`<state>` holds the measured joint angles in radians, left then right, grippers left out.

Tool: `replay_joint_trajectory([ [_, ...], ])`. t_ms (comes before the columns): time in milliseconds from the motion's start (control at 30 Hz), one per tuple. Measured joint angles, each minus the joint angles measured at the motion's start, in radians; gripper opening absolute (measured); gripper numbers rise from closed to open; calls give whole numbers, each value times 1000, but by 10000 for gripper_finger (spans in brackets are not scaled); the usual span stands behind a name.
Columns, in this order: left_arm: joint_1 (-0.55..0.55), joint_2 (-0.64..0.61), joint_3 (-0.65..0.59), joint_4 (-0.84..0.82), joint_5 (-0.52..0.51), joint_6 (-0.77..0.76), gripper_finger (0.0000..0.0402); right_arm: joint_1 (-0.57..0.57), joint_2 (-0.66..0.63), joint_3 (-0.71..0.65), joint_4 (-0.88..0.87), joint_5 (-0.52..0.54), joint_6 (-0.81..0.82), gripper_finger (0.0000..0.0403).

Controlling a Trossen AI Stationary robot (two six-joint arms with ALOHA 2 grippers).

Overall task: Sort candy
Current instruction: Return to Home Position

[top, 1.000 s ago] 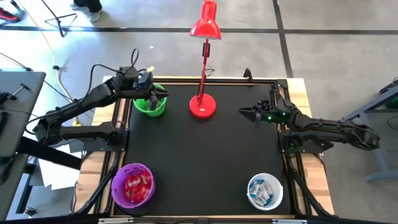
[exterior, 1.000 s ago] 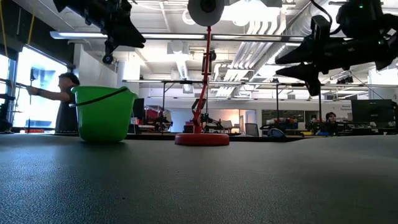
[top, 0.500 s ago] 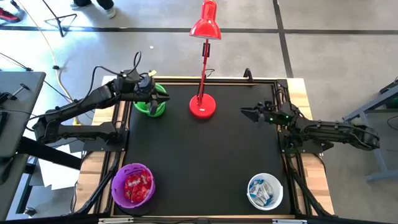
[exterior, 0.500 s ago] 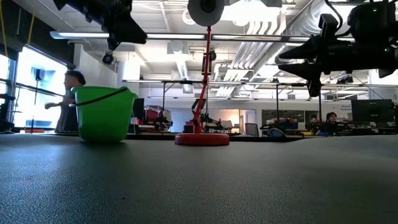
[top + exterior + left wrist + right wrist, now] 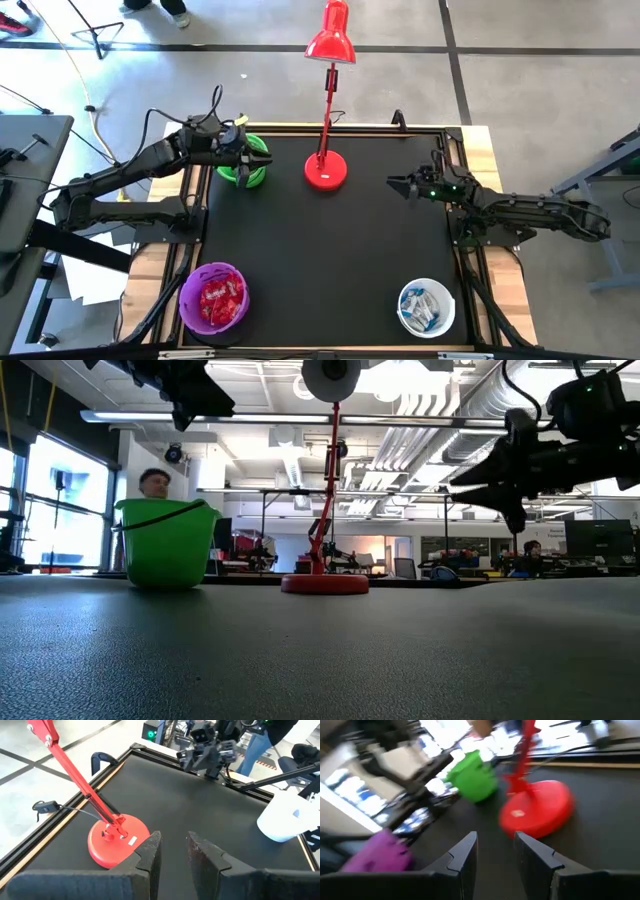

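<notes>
Red candy (image 5: 220,297) fills the purple bowl (image 5: 190,300) at the near left. Blue-and-white candy (image 5: 425,308) lies in the white bowl (image 5: 446,300) at the near right. A green bowl (image 5: 240,174) stands at the far left; its inside is mostly hidden by my left gripper (image 5: 265,155). That gripper hovers above the bowl's rim, pointing toward the table's right, open with nothing between its fingers (image 5: 150,851). My right gripper (image 5: 393,182) hangs open and empty above the table's far right part, pointing left.
A red desk lamp stands with its round base (image 5: 326,172) at the far middle, between the two grippers, its stem leaning toward the far edge. The black mat between the bowls lies bare. A person (image 5: 152,482) shows in the room behind the green bowl.
My left gripper has swung from pointing down over the green bowl toward the table's right and risen a little. My right gripper has sunk slightly. Neither has changed its opening.
</notes>
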<state>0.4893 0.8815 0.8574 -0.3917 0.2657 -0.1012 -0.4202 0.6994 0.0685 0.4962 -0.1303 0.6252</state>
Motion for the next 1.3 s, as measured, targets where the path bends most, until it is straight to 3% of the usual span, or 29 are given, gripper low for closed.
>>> replay_joint_trajectory([
  [300,-34,1,0,0,0,-10,76,0,0,0,-135,236,275,122],
  [533,-40,1,0,-2,0,-30,76,2,0,0,-178,145,284,122],
  [767,-40,1,0,-6,0,-46,76,2,0,0,-210,143,110,122],
  [1300,-40,1,0,2,-8,-81,76,2,0,0,-222,140,134,122],
])
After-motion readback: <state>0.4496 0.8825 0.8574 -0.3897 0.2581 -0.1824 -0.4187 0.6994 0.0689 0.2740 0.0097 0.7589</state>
